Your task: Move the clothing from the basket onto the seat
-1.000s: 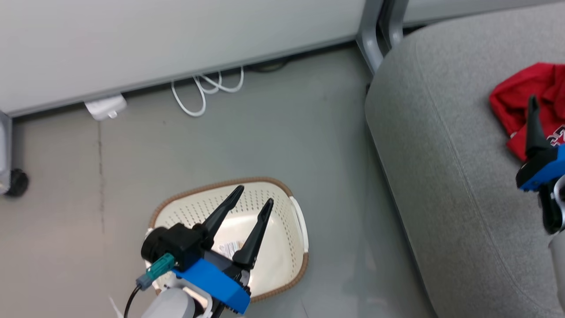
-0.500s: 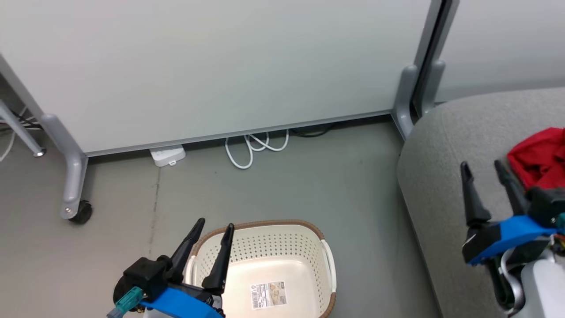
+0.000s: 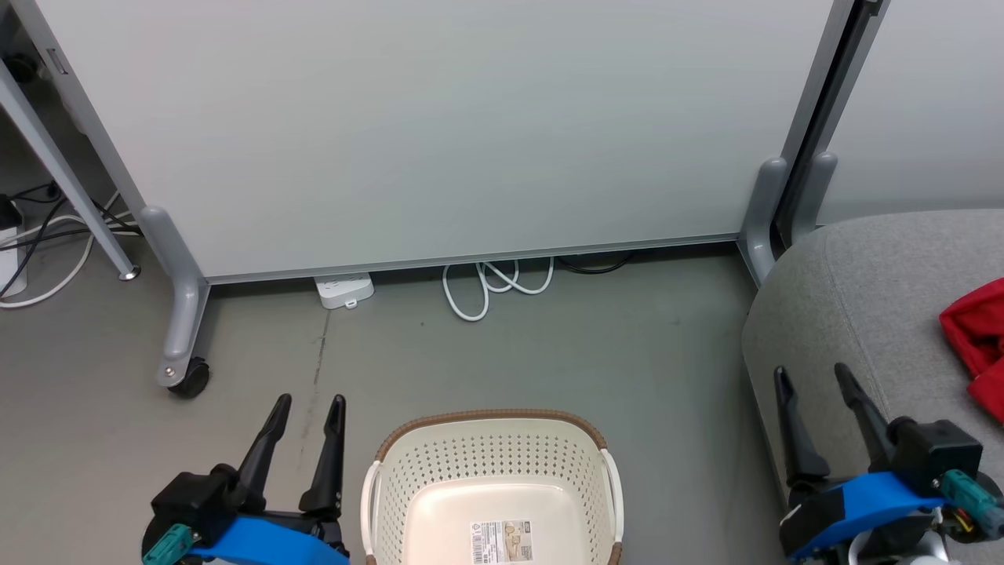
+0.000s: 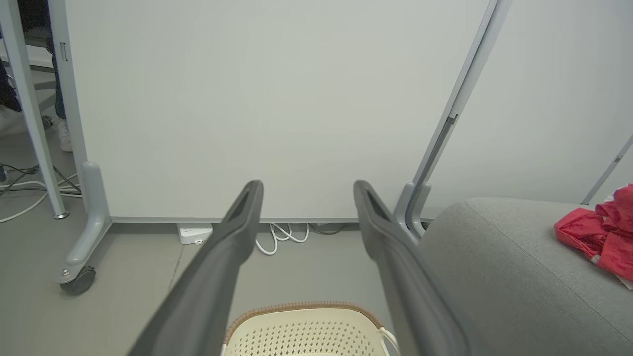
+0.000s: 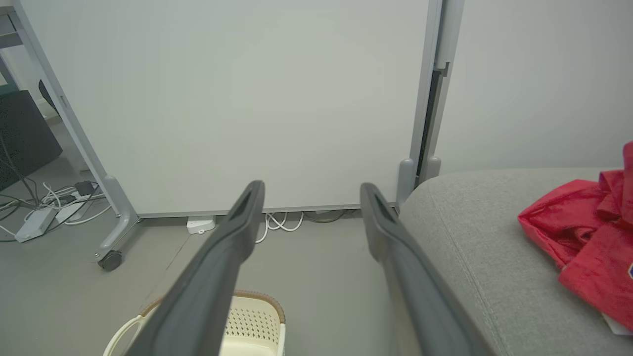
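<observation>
**Red clothing on the seat, both pincers released**

A white partition panel (image 3: 439,133) filled the upper part of the head view, standing on a grey floor (image 3: 627,369). The grey seat (image 3: 855,290) took up the right edge of the frame, its rounded corner beside the panel's metal foot. The cream basket (image 3: 490,416) sat on the floor at the bottom centre, apart from the seat. Its pale bottom showed, with a printed label (image 3: 508,541) on it. The red clothing (image 3: 976,345) lay crumpled on the seat at the far right edge, cut off by the frame. In the right wrist view it lay at the right, on top of the cushion.

The left pincer (image 3: 311,400) hung at the lower left, just beside the basket, its fingers spread and grasping nothing. The right pincer (image 3: 809,370) hung at the lower right over the seat's near edge, likewise released and apart from the clothing.

A white cable (image 3: 494,282) lay coiled at the foot of the panel, with a white power strip (image 3: 343,290) to its left. A black caster (image 3: 190,377) stood further left.
</observation>
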